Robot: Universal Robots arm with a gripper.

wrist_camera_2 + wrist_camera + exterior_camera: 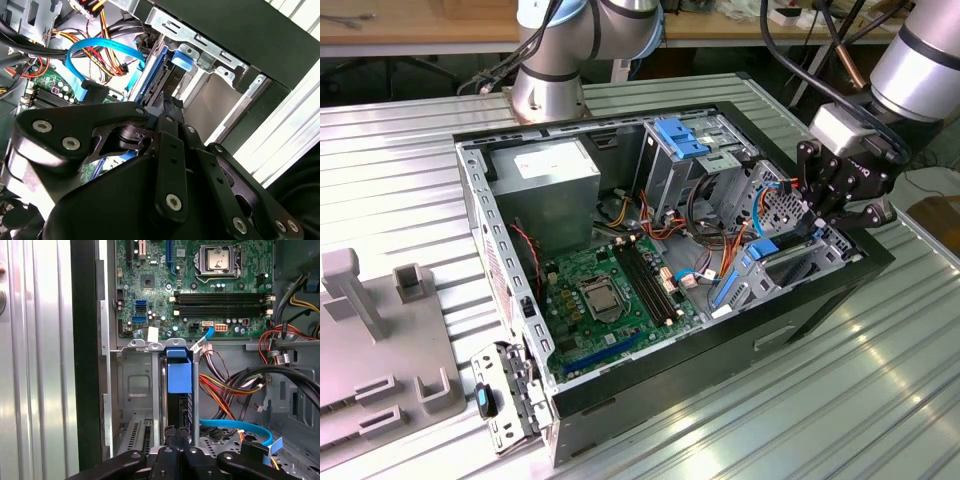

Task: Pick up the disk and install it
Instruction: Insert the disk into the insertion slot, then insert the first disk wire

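Gripper closed empty at the disk, which stands edgewise inside the computer case.
We judge it stiff, dense and shock-sensitive; grip its carrier edges.

Nothing here can actually be read, tbh. A white label is stuck on the power supply, but its print is too small to be made out. Tiny white silkscreen is scattered over the motherboard in the first wrist view, equally illegible. Possibly some pale lettering is carried on the claw body.
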